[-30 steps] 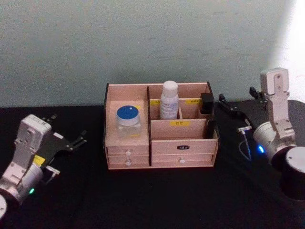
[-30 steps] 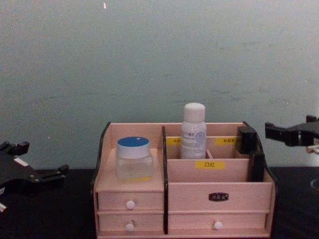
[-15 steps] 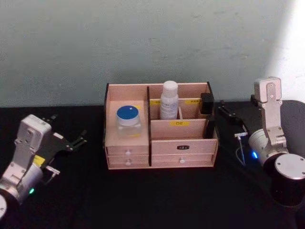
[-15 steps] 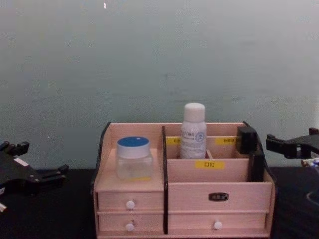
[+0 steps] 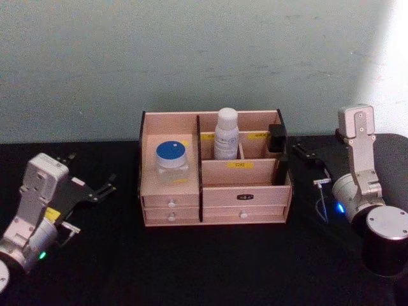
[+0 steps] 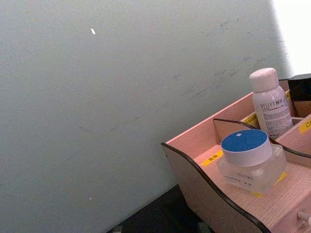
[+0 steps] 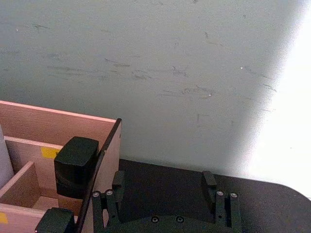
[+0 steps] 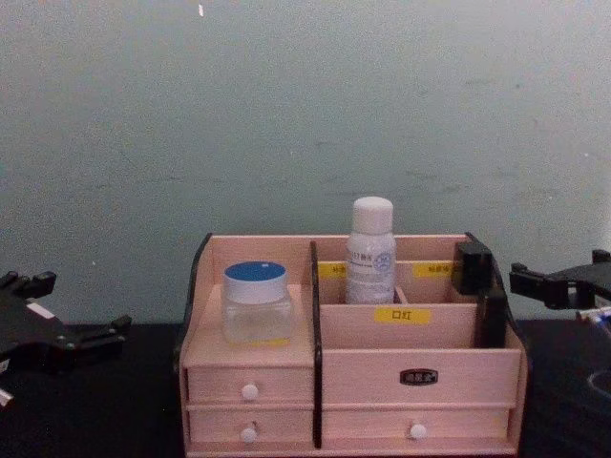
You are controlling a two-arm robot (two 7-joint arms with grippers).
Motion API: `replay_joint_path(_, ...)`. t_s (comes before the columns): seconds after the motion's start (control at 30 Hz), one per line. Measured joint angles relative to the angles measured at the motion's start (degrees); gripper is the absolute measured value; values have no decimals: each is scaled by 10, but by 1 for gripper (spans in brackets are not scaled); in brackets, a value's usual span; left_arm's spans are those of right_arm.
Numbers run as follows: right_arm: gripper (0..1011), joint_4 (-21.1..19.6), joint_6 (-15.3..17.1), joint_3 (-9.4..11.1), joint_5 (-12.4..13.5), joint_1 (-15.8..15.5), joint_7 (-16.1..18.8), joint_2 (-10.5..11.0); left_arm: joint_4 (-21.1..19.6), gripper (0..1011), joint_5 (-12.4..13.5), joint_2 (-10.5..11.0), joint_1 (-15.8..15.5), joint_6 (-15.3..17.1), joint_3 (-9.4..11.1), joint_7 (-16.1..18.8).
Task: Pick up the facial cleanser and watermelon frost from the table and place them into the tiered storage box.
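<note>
The tiered storage box (image 5: 245, 197) (image 8: 449, 367) stands mid-table against the wall. A clear jar with a blue lid (image 5: 171, 162) (image 6: 249, 158) sits on its left tier. A white bottle (image 5: 226, 134) (image 8: 371, 250) stands upright in a back compartment. I cannot tell which one is the facial cleanser and which the watermelon frost. My left gripper (image 5: 89, 171) (image 8: 76, 307) hovers open and empty left of the box. Right of the box, my right gripper (image 5: 311, 158) (image 7: 163, 185) is open with nothing between its fingers.
The black table (image 5: 210, 261) runs up to a pale green wall (image 5: 191, 57) just behind the box. The box's dark edge trim (image 7: 75, 167) lies close to my right gripper. Bare table lies in front of the box and on both sides.
My right arm has dropped lower and drawn slightly toward the box over the past second, then settled. The left arm, the jar and the bottle have not moved.
</note>
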Motion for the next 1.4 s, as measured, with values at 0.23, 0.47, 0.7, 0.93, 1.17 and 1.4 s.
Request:
replay_joint_path(0.23,1003,0,0,0,1,0,0,0,0,1001,0,0,0,0,0,0)
replay_joint_path(0.47,1003,-1,0,-1,1,0,1,1,0,1001,0,0,0,0,0,0)
replay_joint_path(0.7,1002,-1,0,-1,2,0,1,1,0,1001,0,0,0,0,0,0)
replay_joint_path(0.93,1003,-1,-1,-1,2,0,1,1,0,1001,0,0,0,0,0,0)
replay_joint_path(1.17,1003,-1,-1,-1,3,0,1,1,0,1001,0,0,0,0,0,0)
replay_joint_path(1.4,1003,-1,-1,-1,3,0,1,1,0,1001,0,0,0,0,0,0)
